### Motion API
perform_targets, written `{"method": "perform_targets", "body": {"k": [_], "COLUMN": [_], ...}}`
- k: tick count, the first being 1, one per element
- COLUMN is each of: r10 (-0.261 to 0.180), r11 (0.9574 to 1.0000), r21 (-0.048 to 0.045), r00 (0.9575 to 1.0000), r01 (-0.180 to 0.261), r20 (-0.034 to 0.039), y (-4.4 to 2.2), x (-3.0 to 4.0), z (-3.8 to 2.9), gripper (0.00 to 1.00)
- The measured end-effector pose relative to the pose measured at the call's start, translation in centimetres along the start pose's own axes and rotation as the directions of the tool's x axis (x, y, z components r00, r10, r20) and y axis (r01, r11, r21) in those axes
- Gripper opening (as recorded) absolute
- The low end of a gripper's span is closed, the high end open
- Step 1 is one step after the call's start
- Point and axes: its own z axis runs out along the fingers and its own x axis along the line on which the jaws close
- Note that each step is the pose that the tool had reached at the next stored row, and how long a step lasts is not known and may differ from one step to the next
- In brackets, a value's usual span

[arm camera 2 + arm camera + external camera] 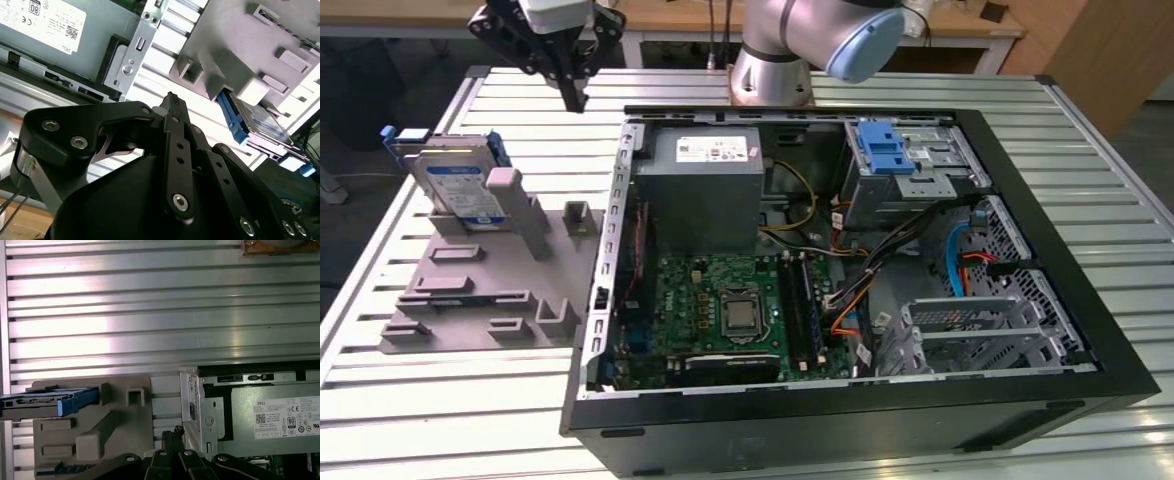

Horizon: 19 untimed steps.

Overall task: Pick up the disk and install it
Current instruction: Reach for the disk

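The pincer (574,100) hangs over the slatted metal table (454,400) with its fingers drawn together on nothing, near the far corner of the open computer case (1067,400). The disk (460,185) stands upright in a grey holder (494,290) at the exterior view's left, well apart from the pincer. In both wrist views the closed tip (172,100) (174,432) sits between the disk (260,125) (50,402) and the grey power supply (270,410).
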Motion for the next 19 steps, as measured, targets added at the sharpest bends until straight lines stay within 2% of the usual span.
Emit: {"method": "perform_targets", "body": {"k": [4, 12, 19], "r10": [0.0, 0.0, 0.0], "r11": [1.0, 1.0, 1.0], "r21": [0.0, 0.0, 0.0001], "r00": [1.0, 1.0, 1.0], "r01": [0.0, 0.0, 0.0], "r20": [-0.0003, -0.0003, -0.0009], "y": [0.11, 0.1, 0.13], "x": [0.78, 0.97, 2.48], "z": [0.05, 0.05, 0.04], "gripper": [0.11, 0.11, 0.11]}}
